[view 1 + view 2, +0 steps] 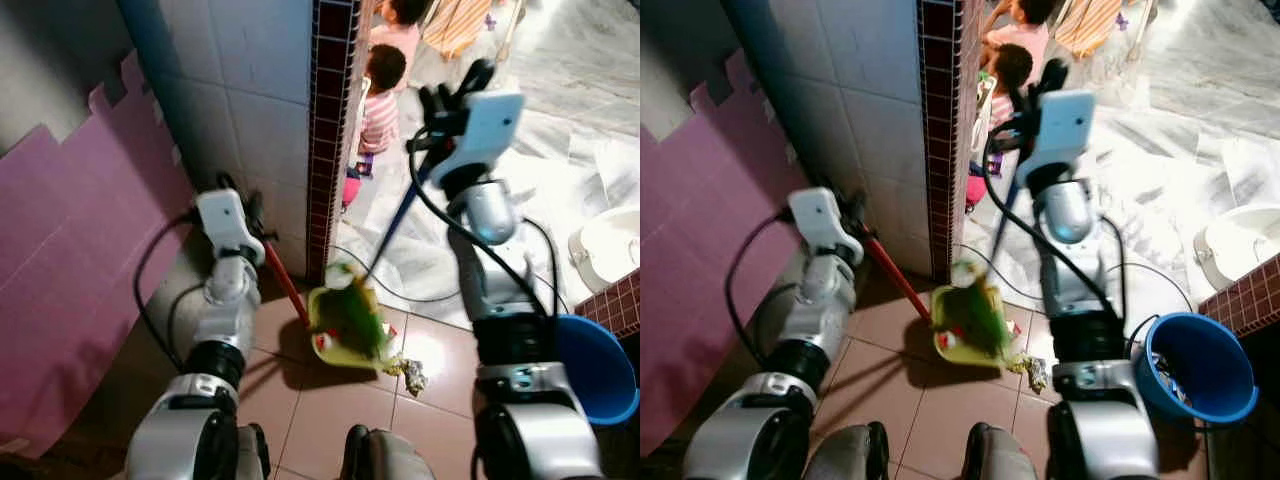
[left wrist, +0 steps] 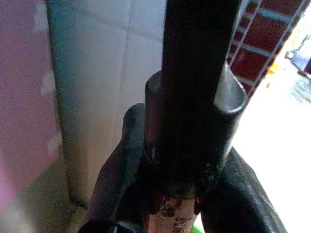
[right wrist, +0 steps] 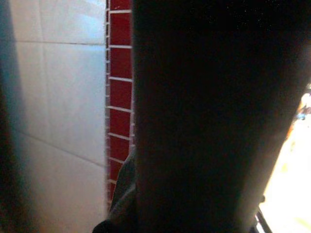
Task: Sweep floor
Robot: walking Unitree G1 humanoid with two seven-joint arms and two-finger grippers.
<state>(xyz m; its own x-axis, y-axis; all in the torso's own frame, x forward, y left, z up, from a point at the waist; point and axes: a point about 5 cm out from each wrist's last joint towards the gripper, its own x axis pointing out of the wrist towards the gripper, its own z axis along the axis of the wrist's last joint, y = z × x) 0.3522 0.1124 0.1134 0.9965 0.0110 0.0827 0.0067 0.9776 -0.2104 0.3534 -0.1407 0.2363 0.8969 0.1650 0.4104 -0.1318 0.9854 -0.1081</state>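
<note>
The white tiled wall [image 1: 255, 90] with its dark red tile edge [image 1: 333, 120] fills the 12 o'clock area, with a pink foam mat [image 1: 70, 260] leaning at 9 o'clock. The terracotta tile floor [image 1: 330, 410] lies below, and a pale marble floor [image 1: 560, 150] spreads toward 2 o'clock, where two children [image 1: 380, 90] are near the doorway. A blue bucket [image 1: 1195, 365] stands at 4 o'clock beside the right arm.

The left end effector [image 1: 252, 215] sits at 11 o'clock from the dustpan, clenched around the red dustpan handle [image 1: 285, 283]; the left wrist view shows its black fingers [image 2: 121, 174] wrapped around the handle's dark upper end. The right end effector [image 1: 450, 100] is raised at 1 o'clock, grasping the blue broom stick [image 1: 395, 225], which slants down toward 7 o'clock.

The yellow-green dustpan [image 1: 335, 335] rests on the terracotta floor at the foot of the wall corner. The green broom head [image 1: 358, 315] lies over it, blurred. A crumpled piece of litter [image 1: 412, 375] sits on the floor just beside the dustpan at its 4 o'clock edge.
</note>
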